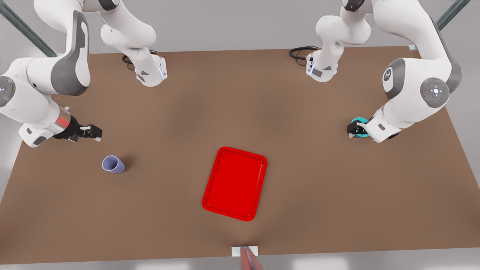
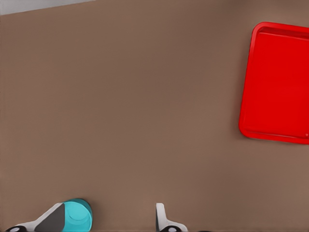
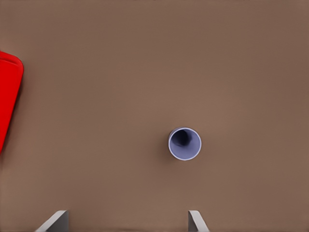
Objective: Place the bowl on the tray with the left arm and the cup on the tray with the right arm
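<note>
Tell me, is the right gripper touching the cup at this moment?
Apart. In the right wrist view, bare table lies between the cup and the open right gripper. The front view also shows a gap between this gripper and the cup.

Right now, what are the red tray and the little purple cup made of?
The tray looks like glossy plastic: bright red, smooth, with a soft shine on its rim. The cup looks like matte plastic, plain, no shine. It could be ceramic.

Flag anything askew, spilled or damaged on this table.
Nothing stands out. The cup stands upright, the tray lies flat and bare, and the bowl sits at the left gripper.
</note>
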`<action>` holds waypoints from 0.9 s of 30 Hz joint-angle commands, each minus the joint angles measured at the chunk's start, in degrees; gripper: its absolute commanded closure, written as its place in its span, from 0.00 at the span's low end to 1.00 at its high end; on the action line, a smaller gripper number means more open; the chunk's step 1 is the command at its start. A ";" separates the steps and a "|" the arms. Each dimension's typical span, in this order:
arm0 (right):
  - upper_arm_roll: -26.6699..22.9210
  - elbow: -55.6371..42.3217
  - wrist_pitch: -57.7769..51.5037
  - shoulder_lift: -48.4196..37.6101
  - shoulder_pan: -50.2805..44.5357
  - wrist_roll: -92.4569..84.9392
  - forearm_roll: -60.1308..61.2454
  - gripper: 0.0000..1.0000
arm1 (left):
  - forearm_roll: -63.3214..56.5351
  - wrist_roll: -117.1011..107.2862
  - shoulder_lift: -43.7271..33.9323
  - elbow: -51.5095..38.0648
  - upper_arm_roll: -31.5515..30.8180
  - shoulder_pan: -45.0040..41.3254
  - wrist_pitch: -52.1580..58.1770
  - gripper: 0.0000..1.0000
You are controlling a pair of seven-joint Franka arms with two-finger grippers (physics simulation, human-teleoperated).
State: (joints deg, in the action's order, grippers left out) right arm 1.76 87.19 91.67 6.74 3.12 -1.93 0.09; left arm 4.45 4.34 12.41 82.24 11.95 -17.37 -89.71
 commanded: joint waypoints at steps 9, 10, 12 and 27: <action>-0.09 -0.26 -0.09 0.12 -0.22 0.26 0.00 0.00 | 9.17 33.26 -0.20 37.46 8.18 12.27 -18.40 0.00; -0.09 -0.26 0.00 0.12 -0.22 0.26 0.00 0.00 | 9.17 37.67 -0.02 37.46 8.27 12.80 -18.75 0.00; -0.09 -0.26 0.26 0.12 -0.31 -0.09 0.09 0.00 | 9.08 45.32 -0.02 41.94 10.64 14.03 -26.21 0.00; 0.00 -0.09 1.49 0.47 -1.01 0.35 0.00 0.00 | 12.95 45.41 6.83 45.11 11.17 17.19 -35.62 0.00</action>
State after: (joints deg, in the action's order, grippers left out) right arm 1.69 87.10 93.16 7.21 2.09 -1.74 0.09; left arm 16.50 49.82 19.69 127.35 23.11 -0.17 -125.64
